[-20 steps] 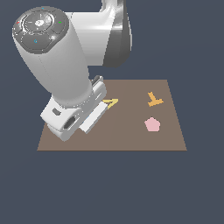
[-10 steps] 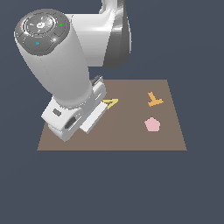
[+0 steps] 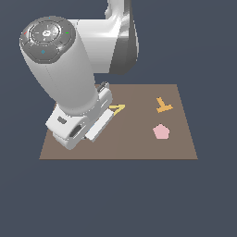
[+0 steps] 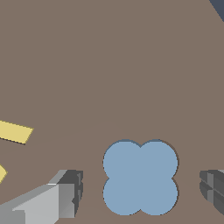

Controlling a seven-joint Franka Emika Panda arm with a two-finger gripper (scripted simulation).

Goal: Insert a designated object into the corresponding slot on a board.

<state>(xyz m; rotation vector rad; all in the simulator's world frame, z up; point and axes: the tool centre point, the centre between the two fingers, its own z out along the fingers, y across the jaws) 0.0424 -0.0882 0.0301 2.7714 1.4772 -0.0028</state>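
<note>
the light blue clover piece (image 4: 140, 177) lay flat on the brown board (image 4: 131, 65), between the gripper's (image 4: 142, 192) two fingers (image 4: 65, 192), which stood spread apart on either side with a gap to the piece on each. its edge showed a thin dark outline; whether it sat in a slot could not be told. in the exterior view the arm (image 3: 69, 78) hid it, over the board's left part, with a yellow piece (image 3: 117, 109), an orange y-shaped piece (image 3: 162, 105) and a pink pentagon (image 3: 161, 132) to the right.
</note>
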